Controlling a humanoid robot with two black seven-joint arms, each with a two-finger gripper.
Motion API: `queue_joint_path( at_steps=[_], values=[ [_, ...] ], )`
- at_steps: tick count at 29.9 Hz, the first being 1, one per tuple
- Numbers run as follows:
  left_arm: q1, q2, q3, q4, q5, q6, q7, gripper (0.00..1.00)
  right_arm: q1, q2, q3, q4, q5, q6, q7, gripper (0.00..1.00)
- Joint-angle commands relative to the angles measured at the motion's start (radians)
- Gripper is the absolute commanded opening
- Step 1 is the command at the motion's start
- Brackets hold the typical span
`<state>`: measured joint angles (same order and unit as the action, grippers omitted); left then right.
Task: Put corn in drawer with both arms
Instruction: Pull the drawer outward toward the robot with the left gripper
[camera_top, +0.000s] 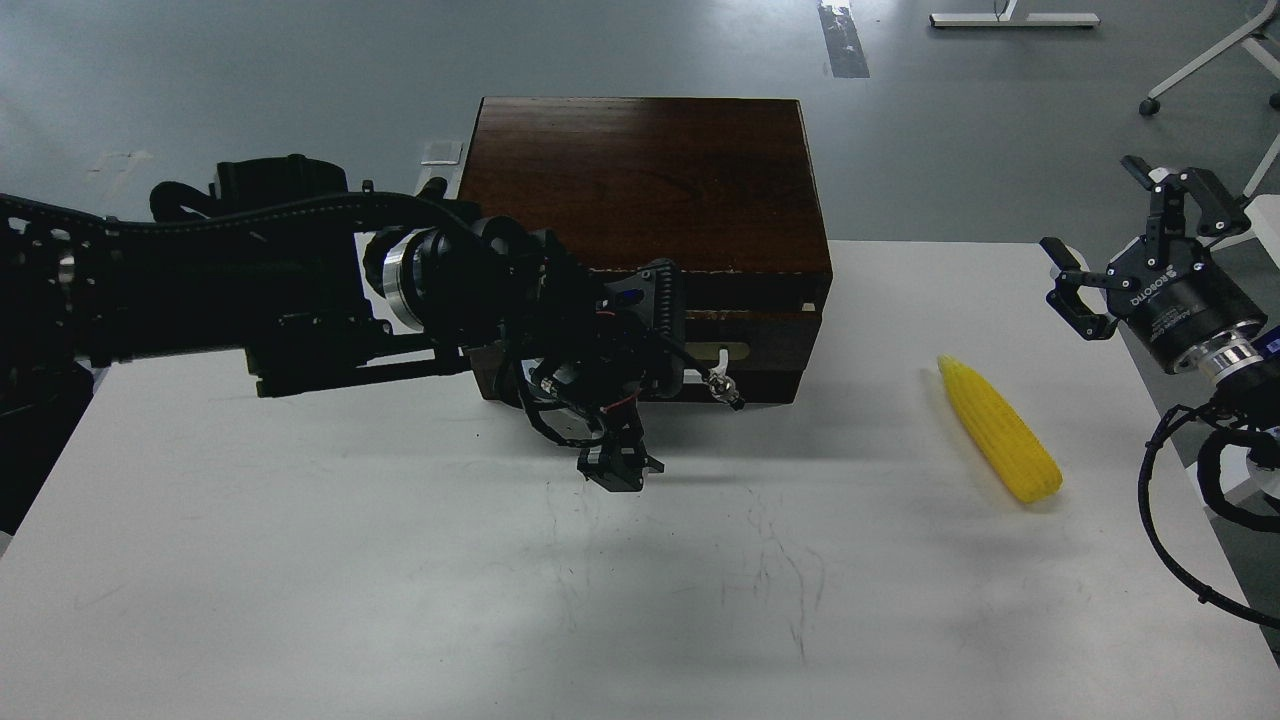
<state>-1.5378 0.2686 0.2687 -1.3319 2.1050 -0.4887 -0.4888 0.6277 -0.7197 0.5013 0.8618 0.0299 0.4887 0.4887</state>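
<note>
Barely ajar: drawer (745, 335) in dark box (650, 190), left tool (640, 400) crowding its white handle (722, 372), grip state impossible to tell. Corn (1000, 430) lying loose on white bench (400, 600), right tool (1125, 245) released, well apart. Risk: missing the handle, shoving the box.

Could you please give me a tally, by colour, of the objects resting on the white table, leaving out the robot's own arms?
Yellow: 1, the corn.
Dark brown: 1, the wooden box holding the drawer.
Total: 2 on the table.
</note>
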Motion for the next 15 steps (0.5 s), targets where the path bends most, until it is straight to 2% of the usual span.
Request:
queue_joint_path(
  at_steps=[1,9,15],
  values=[
    [-0.024,-0.005,-0.002,-0.044,-0.003,0.000,0.000,0.98,0.000,0.000,0.000,0.000,-0.001,0.000,0.000,1.00],
    [-0.038,0.006,-0.005,-0.153,-0.005,0.000,0.000,0.98,-0.005,0.000,0.002,0.000,0.001,0.000,0.000,1.00],
    [-0.039,0.027,-0.009,-0.162,-0.006,0.000,0.000,0.98,-0.005,0.000,0.002,0.000,-0.001,0.000,0.000,1.00]
  ],
)
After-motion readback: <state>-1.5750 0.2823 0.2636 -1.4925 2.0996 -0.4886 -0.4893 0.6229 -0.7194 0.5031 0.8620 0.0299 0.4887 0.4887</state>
